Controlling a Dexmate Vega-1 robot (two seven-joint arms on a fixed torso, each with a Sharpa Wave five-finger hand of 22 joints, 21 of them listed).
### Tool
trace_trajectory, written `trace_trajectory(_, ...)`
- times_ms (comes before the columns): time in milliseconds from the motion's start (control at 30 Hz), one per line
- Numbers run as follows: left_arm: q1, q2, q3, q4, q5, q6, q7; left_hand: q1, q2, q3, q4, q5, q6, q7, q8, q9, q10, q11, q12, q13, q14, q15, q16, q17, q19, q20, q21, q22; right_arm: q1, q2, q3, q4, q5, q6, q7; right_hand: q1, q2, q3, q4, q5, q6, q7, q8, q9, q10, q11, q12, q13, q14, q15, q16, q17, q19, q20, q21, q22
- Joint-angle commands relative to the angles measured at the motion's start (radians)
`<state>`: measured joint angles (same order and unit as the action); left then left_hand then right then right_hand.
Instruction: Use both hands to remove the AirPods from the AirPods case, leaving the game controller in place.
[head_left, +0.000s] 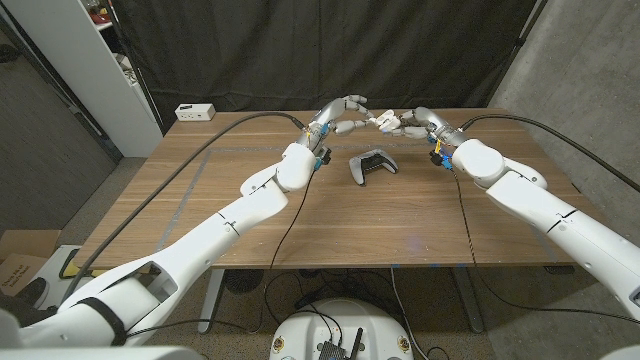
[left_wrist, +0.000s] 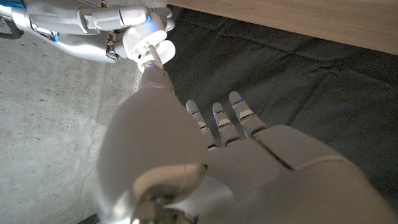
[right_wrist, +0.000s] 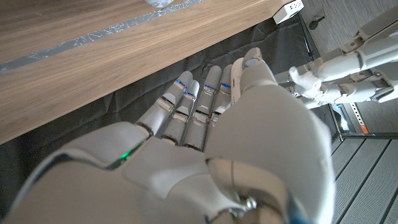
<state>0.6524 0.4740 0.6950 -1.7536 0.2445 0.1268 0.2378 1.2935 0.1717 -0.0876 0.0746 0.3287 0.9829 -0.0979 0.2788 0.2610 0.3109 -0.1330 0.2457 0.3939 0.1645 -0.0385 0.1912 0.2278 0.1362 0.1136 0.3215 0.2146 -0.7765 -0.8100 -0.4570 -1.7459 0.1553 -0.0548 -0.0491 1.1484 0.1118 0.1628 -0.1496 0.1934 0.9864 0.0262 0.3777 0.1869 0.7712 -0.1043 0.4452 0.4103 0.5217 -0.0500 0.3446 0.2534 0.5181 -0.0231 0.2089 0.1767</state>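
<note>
**Both hands meet in the air over the far side of the table, past the controller**

I have the left hand (head_left: 345, 108) and the right hand (head_left: 405, 122) raised together, fingertips meeting. Between them sits a small white thing (head_left: 383, 121), probably the AirPods case; the left wrist view shows the right hand's fingers (left_wrist: 146, 28) closed round a white rounded shape (left_wrist: 138, 43), with the left thumb reaching up to it. So the right hand seems to hold the case, and the left hand's other fingers (left_wrist: 217, 118) are spread. The game controller (head_left: 371, 166) lies on the wooden table (head_left: 420, 220) below and nearer me than both hands, untouched.

To do this well, I would keep the right hand steady and draw an earbud out with the left thumb and finger.

I cannot tell whether the lid is open, nor see any earbud; the case is tiny and mostly covered by fingers.
</note>
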Motion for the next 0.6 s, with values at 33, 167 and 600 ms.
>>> trace_trajectory(33, 0.01, 0.062, -0.012, -0.121, -0.049, 0.219, -0.107, 0.001, -0.004, 0.008, 0.013, -0.004, 0.025, -0.032, 0.004, 0.087, -0.023, 0.008, -0.01, -0.002, -0.026, -0.033, -0.008, -0.002, -0.016, 0.006, -0.009, -0.005, 0.005, 0.004, 0.001, 0.01, 0.005, -0.009, -0.009, 0.006, 0.008, 0.01, 0.0, 0.003, 0.073, -0.051, 0.005, 0.217, -0.001, -0.001, 0.005, 0.004, 0.007, -0.167, 0.003, 0.005, -0.002, -0.001, 0.001, 0.003)
trace_trajectory(167, 0.006, 0.078, 0.002, -0.148, -0.041, 0.305, -0.118, 0.0, -0.003, 0.011, 0.014, -0.011, 0.028, -0.036, 0.007, 0.094, -0.04, 0.018, -0.016, -0.006, -0.062, -0.015, -0.012, -0.007, -0.035, 0.01, -0.021, -0.012, -0.003, -0.001, 0.006, 0.002, 0.006, -0.01, -0.014, 0.006, 0.009, 0.01, 0.0, 0.003, 0.073, -0.048, 0.004, 0.217, -0.001, -0.001, 0.005, 0.004, 0.007, -0.166, 0.003, 0.006, -0.002, -0.001, 0.001, 0.003)
trace_trajectory(600, -0.044, 0.141, 0.117, -0.221, 0.076, 0.562, -0.176, 0.003, -0.007, 0.023, 0.006, -0.037, 0.045, -0.008, 0.011, 0.105, -0.11, 0.04, -0.038, -0.02, -0.163, 0.023, -0.018, -0.027, -0.088, 0.03, -0.059, -0.026, -0.025, -0.024, 0.022, -0.031, 0.012, -0.016, -0.021, 0.007, 0.009, 0.01, 0.0, 0.003, 0.074, -0.052, 0.001, 0.217, 0.0, -0.002, 0.006, 0.004, 0.007, -0.168, 0.003, 0.006, -0.002, -0.001, 0.001, 0.003)
